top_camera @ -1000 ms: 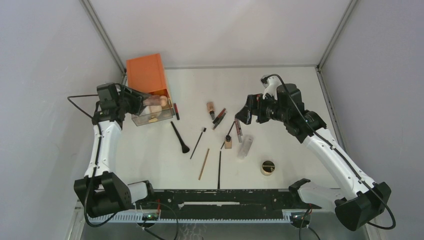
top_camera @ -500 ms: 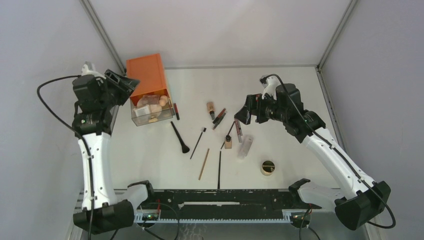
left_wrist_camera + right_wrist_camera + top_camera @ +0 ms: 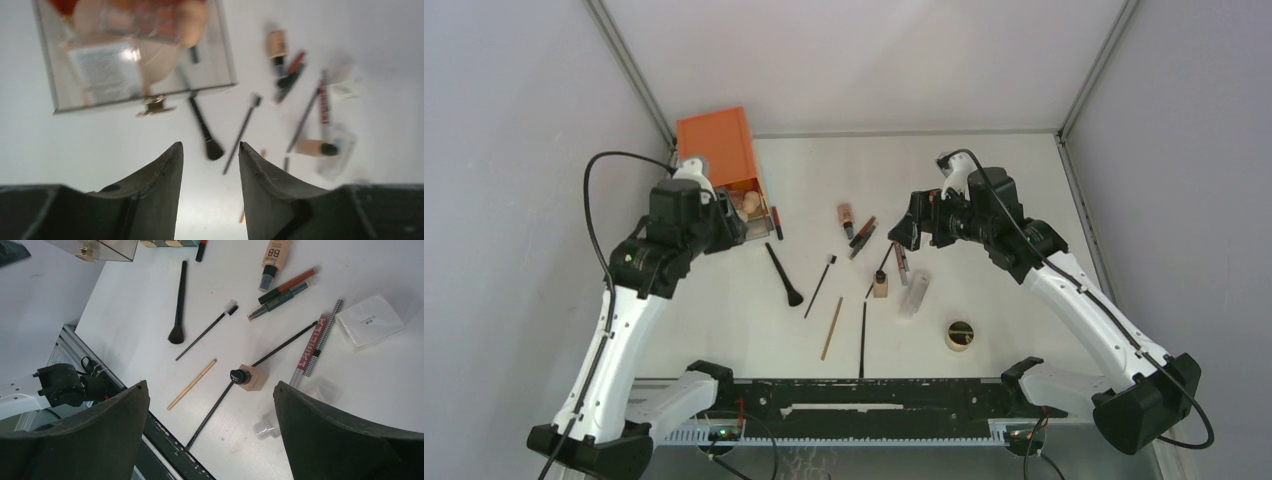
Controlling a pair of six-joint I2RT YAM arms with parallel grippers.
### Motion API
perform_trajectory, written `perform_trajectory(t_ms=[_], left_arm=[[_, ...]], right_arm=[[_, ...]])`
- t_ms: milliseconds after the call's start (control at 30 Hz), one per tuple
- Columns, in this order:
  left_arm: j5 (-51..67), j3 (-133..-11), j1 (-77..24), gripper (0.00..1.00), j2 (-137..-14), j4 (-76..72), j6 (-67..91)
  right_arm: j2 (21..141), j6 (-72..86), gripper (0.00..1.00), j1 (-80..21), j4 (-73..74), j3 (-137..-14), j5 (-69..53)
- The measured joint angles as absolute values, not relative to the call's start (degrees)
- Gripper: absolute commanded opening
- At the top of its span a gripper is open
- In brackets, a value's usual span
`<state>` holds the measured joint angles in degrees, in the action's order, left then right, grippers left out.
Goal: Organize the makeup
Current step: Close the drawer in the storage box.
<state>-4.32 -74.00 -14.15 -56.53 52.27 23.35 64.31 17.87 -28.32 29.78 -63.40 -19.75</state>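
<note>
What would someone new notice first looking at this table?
The bright orange box at the far left, its clear drawer pulled open and holding cosmetics. Then the scatter mid-table: a black brush, a wooden pencil, a foundation bottle. The left gripper hovers near the drawer; the right gripper, open, over the scatter.

The white table [image 3: 984,180] carries an orange box [image 3: 716,145] at 10 o'clock. Near the centre lie a black brush [image 3: 783,273], a wooden pencil [image 3: 832,327] and a clear tube [image 3: 914,293]. A round compact [image 3: 961,335] lies at 5 o'clock.
</note>
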Motion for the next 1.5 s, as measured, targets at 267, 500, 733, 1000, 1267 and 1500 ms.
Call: perform_trajectory(t_ms=[267,500,733,1000,1267,1500], left_arm=[[-17.8,-62.0,-16.01,0.53,-54.65,52.73,22.87],[-19.35,-61.6,-15.0,0.5,-63.0,45.98,20.86],[-15.7,-62.26,-8.4,0.49,-65.78,37.69,19.9],[-13.04,-68.27,-4.89,0.49,-75.16,32.64,18.74],[-12.1,-72.77,-4.54,0.48,-80.49,28.01,16.49],[-10.92,-70.85,-5.32,0.49,-76.62,24.1,14.98]], right_arm=[[66.74,17.93,1.0,-29.3,28.73,-63.4,-19.84],[66.87,17.91,1.0,-29.36,28.56,-63.4,-19.53],[66.87,17.89,1.0,-29.67,28.6,-63.4,-19.14],[66.87,17.89,1.0,-30.5,28.64,-63.4,-18.5],[66.65,17.87,1.0,-31.22,29.89,-63.37,-17.23],[64.03,17.89,1.0,-31.27,30.24,-61.98,-15.92]])
